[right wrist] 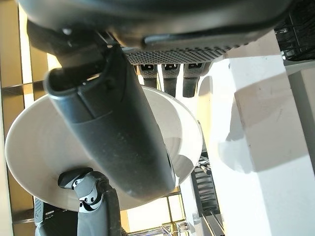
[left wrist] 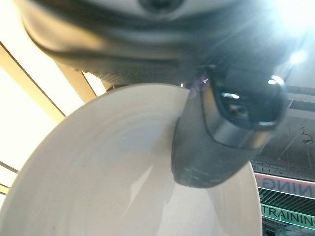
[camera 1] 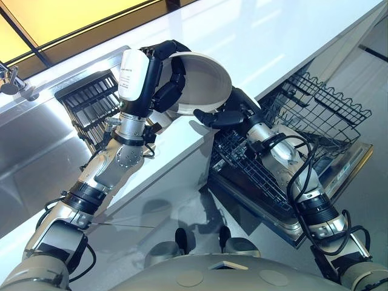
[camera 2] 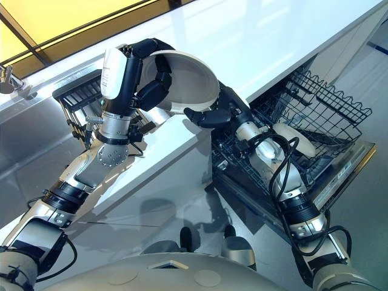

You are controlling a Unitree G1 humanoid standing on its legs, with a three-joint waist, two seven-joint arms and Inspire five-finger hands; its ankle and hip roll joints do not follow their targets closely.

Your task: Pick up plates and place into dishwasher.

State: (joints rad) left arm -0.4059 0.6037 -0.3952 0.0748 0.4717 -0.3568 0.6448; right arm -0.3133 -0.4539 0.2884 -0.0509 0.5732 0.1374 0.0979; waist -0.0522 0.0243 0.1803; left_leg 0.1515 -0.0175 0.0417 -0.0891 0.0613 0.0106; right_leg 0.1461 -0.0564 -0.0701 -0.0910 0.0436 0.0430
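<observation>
Closest to the head camera, both silver-grey arms are rising from the bottom corners and meeting near the upper middle of the frame around a white plate (camera 1: pixel 203 82), a deep, bowl-like one tipped on edge with its hollow facing left. Its rim is being gripped by the left hand (camera 1: pixel 165 85), whose dark fingers are curling over the edge into the hollow; the left wrist view is showing its thumb (left wrist: pixel 221 132) pressing on the pale inner surface. Just below and to the right, the right hand (camera 1: pixel 224 115) is reaching under the plate's lower rim with its fingers stretched fairly straight and touching it, not clenched; the right wrist view is showing its thumb (right wrist: pixel 118 128) lying across the plate's face.

Running diagonally from upper right toward lower left is a glossy white countertop (camera 1: pixel 273 36). Upper left of it, a stainless sink (camera 1: pixel 36 139) is sitting beside a dark dish rack (camera 1: pixel 91 97), with a tap (camera 1: pixel 11 82) at the left edge. An open dishwasher (camera 1: pixel 351 163) is occupying the right half, its wire rack (camera 1: pixel 327 106) pulled out and a pale dish (camera 2: pixel 297 140) resting in the baskets.

Lettering in the left wrist view's lower right corner is showing partly, too cut off to read whole.
</observation>
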